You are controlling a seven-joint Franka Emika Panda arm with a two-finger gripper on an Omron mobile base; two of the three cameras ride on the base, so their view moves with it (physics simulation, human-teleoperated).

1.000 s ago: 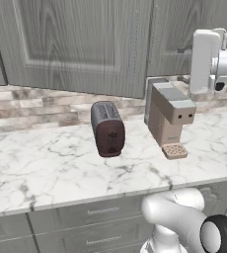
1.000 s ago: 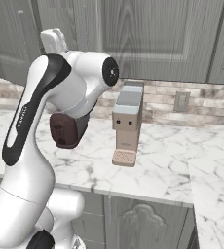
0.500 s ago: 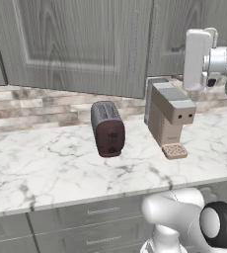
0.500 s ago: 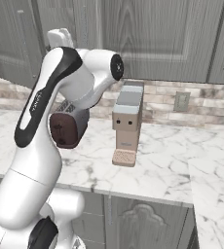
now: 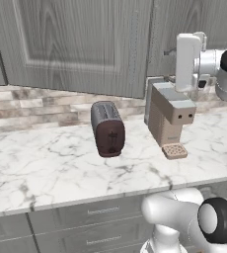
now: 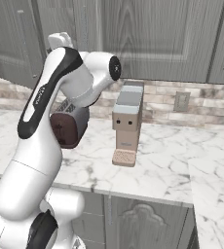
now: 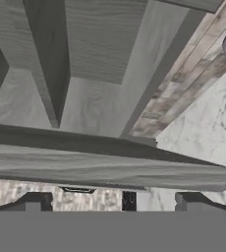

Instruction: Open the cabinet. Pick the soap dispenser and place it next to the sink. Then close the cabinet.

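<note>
Showing grey wood-grain cabinet (image 5: 81,44), a door open (slim handles)

you see the cabinet (image 5: 81,44) cut off by the top edge, a door open, so its inside is visible. the arm covers part of the toaster (image 6: 65,129) from the right base view.

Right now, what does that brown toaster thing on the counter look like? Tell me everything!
The toaster is small, rounded and dark reddish-brown, with a grey top and sides. Its brown end, with a small dark lever, faces the front. It stands upright on the white marble counter, left of the tan coffee machine and apart from it, in front of the brick backsplash. Nothing else touches it.
</note>
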